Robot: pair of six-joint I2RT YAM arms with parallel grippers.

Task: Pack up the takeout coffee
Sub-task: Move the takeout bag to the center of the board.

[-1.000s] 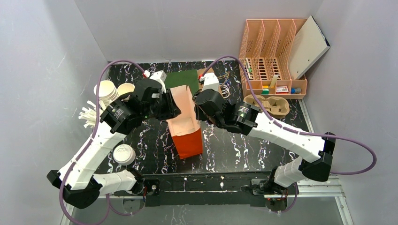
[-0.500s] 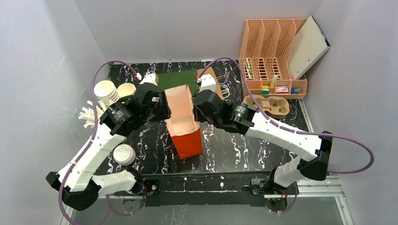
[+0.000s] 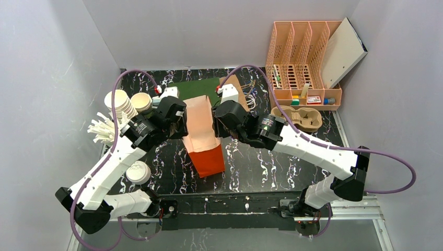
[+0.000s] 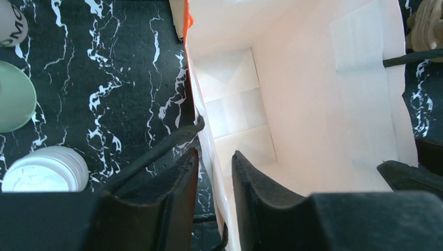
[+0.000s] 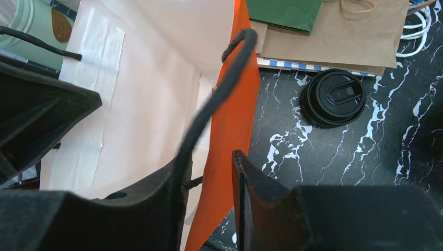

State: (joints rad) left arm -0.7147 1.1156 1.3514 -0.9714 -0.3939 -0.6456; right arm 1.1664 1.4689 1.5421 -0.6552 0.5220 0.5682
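Movement on the left: left gripper [image 4: 214, 157] drawn a touch outward over the last second, now astride the left wall of the orange paper bag [image 3: 209, 157], jaws part open, no firm pinch to be seen. Looks like spreading the mouth for loading. Across the opening, right gripper [image 5: 210, 157] barely shifted, likewise part open astride the right wall. Just beside that wall, takeout coffee [image 5: 334, 98] standing on the table, outside the bag, only its black lid showing; packing not yet begun. Underneath, black white-veined tabletop [image 3: 261, 167]; around, plain grey walls [image 3: 209, 31]; far right, peach file organiser [image 3: 298, 57].
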